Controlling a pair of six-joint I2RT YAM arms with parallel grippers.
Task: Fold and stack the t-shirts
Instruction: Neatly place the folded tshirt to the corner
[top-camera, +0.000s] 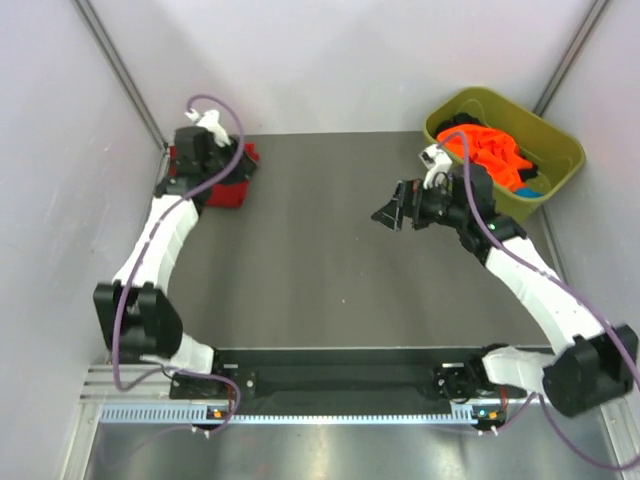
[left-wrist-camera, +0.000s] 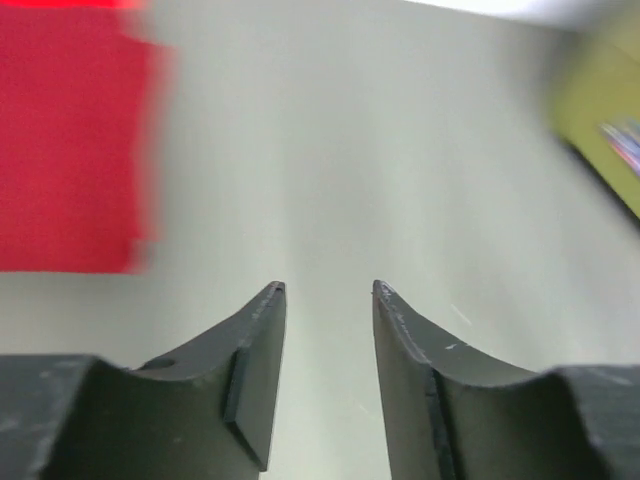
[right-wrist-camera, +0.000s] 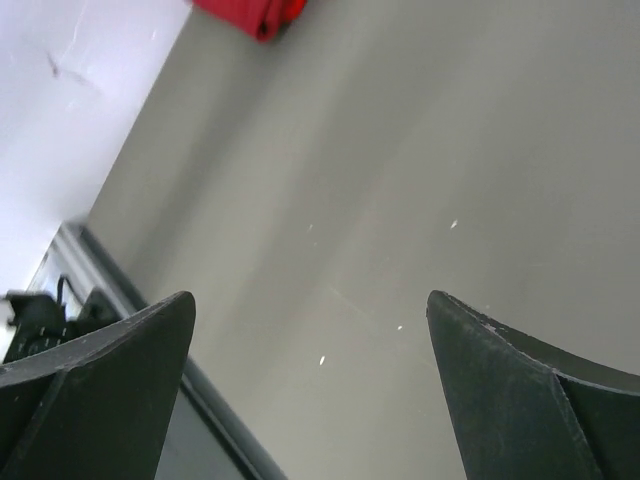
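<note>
Table (top-camera: 330, 260), centre: plain grey surface. The right gripper (right-wrist-camera: 310, 295) hangs just right of the table centre, jaws wide apart with nothing between them. The left gripper (left-wrist-camera: 328, 290) is at 10 o'clock, just beside the folded red shirts (top-camera: 228, 192), its jaws partly apart and empty. That stack lies flat near the far-left corner. At 2 o'clock the green tub (top-camera: 545, 125) holds the orange shirts (top-camera: 490, 150), bunched in a loose heap. Assessment: the cloth is light and limp, not fragile, and likely to sag and drag when lifted. Recommend pinching a raised fold or hem on top of the heap and lifting it clear of the tub rim.
</note>
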